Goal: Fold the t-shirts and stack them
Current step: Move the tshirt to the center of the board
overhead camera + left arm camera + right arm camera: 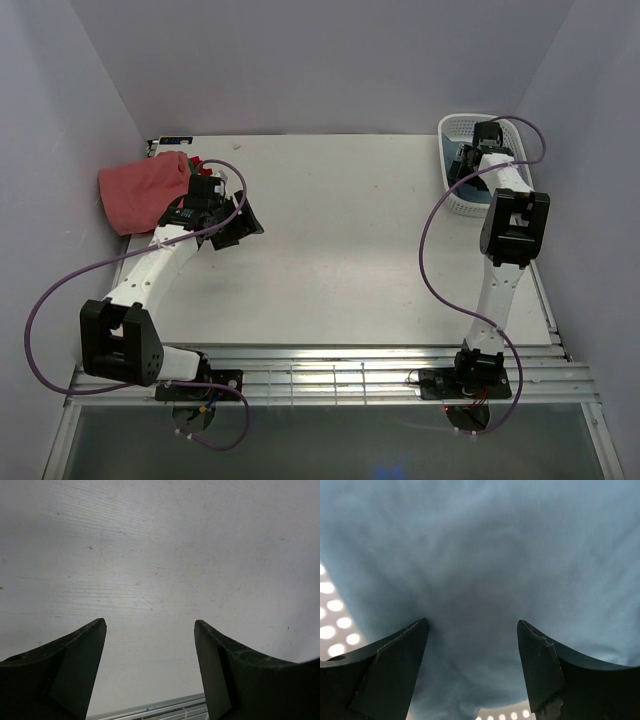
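Observation:
A dusty teal-blue t-shirt [485, 550] fills the right wrist view, bunched inside the white basket. My right gripper [472, 627] hangs open just over it, a black finger on each side and no cloth pinched between them. From above, that gripper [466, 160] reaches down into the basket, where a patch of blue t-shirt [452, 155] shows. A folded salmon-pink t-shirt [143, 190] lies at the table's far left, with a bit of red cloth [203, 162] behind it. My left gripper [243, 224] is open over bare table just right of the pink shirt, holding nothing [150, 627].
The white mesh basket [458, 125] stands at the back right corner of the table; its holed wall [332, 620] shows beside the blue cloth. Purple walls close in on three sides. A slatted metal rail [330, 375] runs along the near edge.

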`<state>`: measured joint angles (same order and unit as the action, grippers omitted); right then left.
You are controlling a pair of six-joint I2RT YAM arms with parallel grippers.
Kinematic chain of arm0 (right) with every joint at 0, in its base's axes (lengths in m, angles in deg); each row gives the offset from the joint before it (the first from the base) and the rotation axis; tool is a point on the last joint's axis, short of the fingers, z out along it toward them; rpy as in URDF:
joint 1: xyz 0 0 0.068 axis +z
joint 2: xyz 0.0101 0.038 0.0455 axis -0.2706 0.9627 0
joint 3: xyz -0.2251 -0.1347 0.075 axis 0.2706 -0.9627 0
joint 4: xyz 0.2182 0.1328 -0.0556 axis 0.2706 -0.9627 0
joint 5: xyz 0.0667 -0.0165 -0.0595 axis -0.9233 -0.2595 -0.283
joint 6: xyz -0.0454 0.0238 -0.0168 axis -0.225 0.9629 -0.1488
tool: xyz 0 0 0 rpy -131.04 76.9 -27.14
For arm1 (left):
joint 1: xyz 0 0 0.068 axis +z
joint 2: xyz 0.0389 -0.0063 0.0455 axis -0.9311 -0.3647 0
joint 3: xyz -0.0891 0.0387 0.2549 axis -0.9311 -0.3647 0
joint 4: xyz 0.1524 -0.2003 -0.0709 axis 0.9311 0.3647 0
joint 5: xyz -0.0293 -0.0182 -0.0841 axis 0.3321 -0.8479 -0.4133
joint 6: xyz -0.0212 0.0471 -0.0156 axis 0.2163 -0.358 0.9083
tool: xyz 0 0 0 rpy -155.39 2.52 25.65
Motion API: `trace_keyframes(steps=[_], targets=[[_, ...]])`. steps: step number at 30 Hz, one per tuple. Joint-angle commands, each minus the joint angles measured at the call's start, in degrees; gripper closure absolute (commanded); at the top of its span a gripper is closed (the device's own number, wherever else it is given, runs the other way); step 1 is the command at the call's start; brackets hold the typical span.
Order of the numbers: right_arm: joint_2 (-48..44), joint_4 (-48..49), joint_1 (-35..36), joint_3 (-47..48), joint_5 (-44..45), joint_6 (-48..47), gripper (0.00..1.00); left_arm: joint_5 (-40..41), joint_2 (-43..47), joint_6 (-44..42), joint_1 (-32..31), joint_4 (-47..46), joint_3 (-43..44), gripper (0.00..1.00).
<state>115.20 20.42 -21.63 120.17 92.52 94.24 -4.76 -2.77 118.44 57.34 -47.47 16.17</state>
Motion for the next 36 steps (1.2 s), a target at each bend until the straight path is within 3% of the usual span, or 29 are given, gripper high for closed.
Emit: trace_keyframes(steps=[1, 4, 7, 8, 15, 20, 26, 30, 36], targets=[[0.92, -1.40, 0.22, -0.75, -0.63, 0.16, 0.23, 0.47, 1.07, -0.86, -0.16, -0.74, 2.25, 0.19], [2.59, -2.81, 0.22, 0.22, -0.89, 0.16, 0.36, 0.73, 1.51, -1.12, -0.25, -0.48, 1.81, 0.19], [4.35, -4.65, 0.22, 1.19, -2.56, -0.46, 0.82, 1.08, 1.95, -1.21, -0.25, -0.48, 1.54, 0.19], [4.62, -5.09, 0.22, 1.19, -2.83, -0.46, 0.92, 1.08, 1.95, -1.21, -0.25, -0.56, 1.54, 0.19], [-7.48, 1.14, 0.31, -3.65, -8.62, -3.44, 0.92, 1.00, 2.21, -1.47, -0.25, -0.56, 1.28, 0.19], [-16.97, -2.45, 0.40, 4.07, -11.44, -3.89, 0.92, 0.47, 2.48, -1.03, -0.25, -0.74, 1.02, 0.19], [-27.44, -3.34, 1.19, 4.27, -19.69, -0.38, 0.92, -1.02, 3.36, -0.50, -0.25, -1.88, -0.65, 0.19], [-32.29, -3.42, 4.42, 3.56, -26.36, 1.91, 0.92, -1.29, 4.41, -0.50, -0.16, -1.88, -1.27, 0.19], [-32.65, -6.15, 13.04, 12.69, -35.67, 5.76, 0.92, -2.17, 6.43, 0.55, -0.25, -2.41, -2.67, 0.19]])
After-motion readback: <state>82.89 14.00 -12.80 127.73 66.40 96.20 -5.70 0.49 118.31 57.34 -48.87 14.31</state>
